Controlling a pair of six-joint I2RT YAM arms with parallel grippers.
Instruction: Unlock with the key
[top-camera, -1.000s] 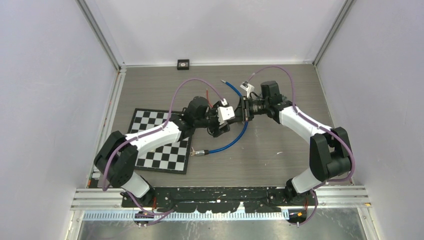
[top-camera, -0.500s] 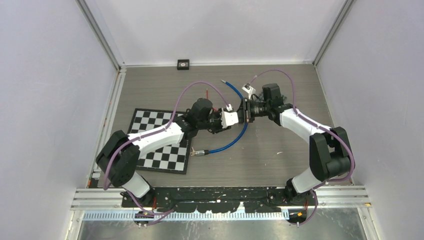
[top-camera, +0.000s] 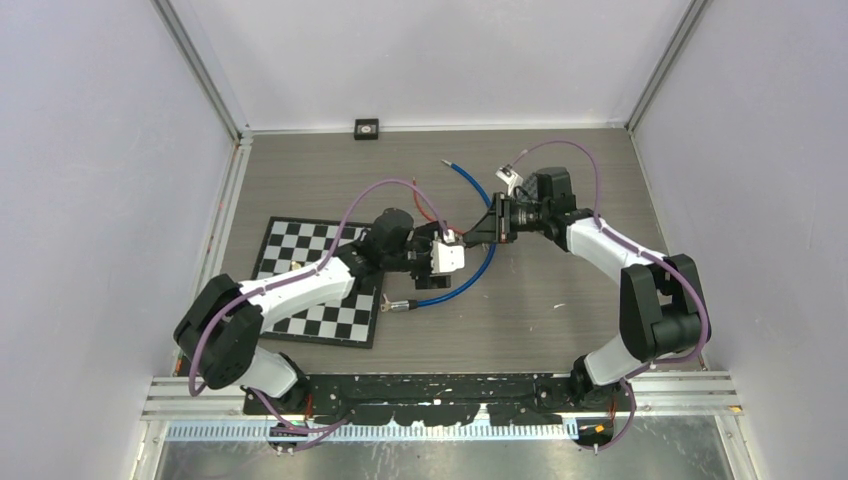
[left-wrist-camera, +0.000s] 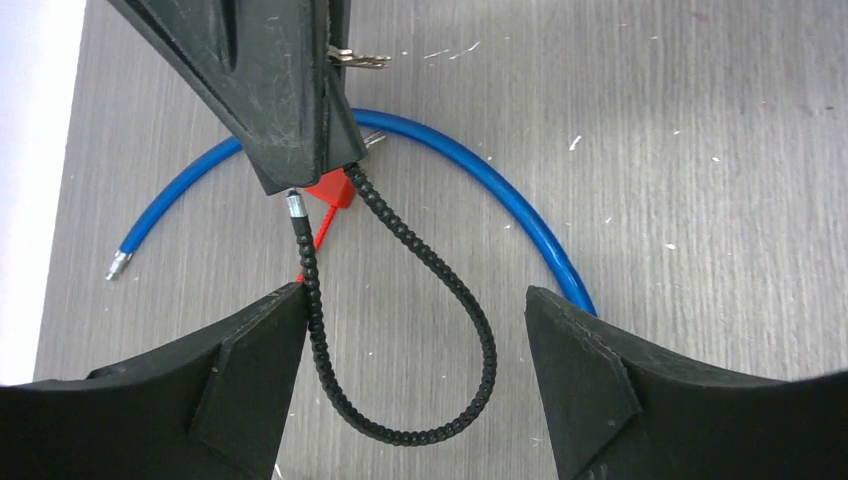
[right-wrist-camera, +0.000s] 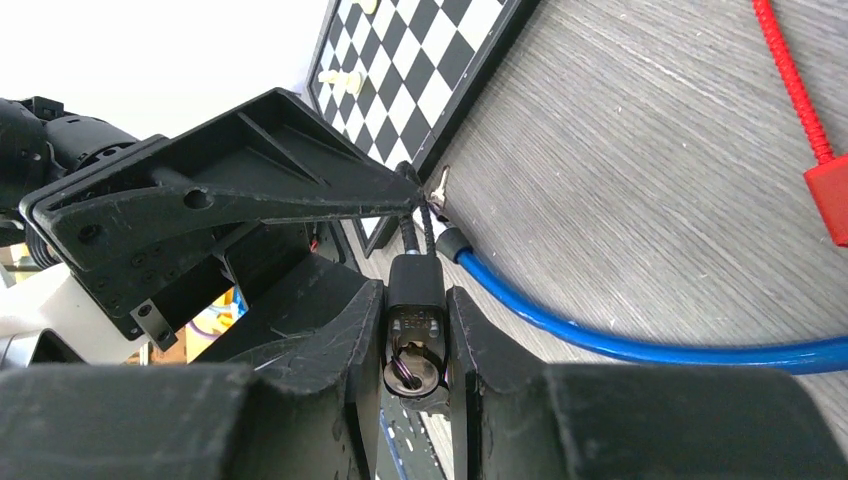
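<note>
My right gripper (right-wrist-camera: 415, 290) is shut on a small black padlock (right-wrist-camera: 415, 305). A silver key (right-wrist-camera: 410, 372) sits in the padlock's keyhole, facing the camera. The lock's black beaded cable (left-wrist-camera: 412, 437) hangs in a loop below the right fingers (left-wrist-camera: 270, 90), and a silver-tipped end (left-wrist-camera: 293, 203) shows at their edge. I cannot tell whether that end is seated in the lock. My left gripper (left-wrist-camera: 412, 295) is open, with the loop between its fingers and its left finger (left-wrist-camera: 250, 370) against the cable. In the top view the two grippers (top-camera: 462, 243) (top-camera: 482, 227) meet at mid-table.
A blue cable (top-camera: 470, 280) curves across the table under both grippers. A red plastic tie (right-wrist-camera: 800, 100) lies beside it. A chessboard (top-camera: 320, 290) lies to the left under the left arm. A small black box (top-camera: 367, 128) sits by the back wall.
The left gripper stayed near the right gripper, opened a little wider and drew back slightly toward the near left. The right gripper kept its grip on the padlock and shifted slightly.
</note>
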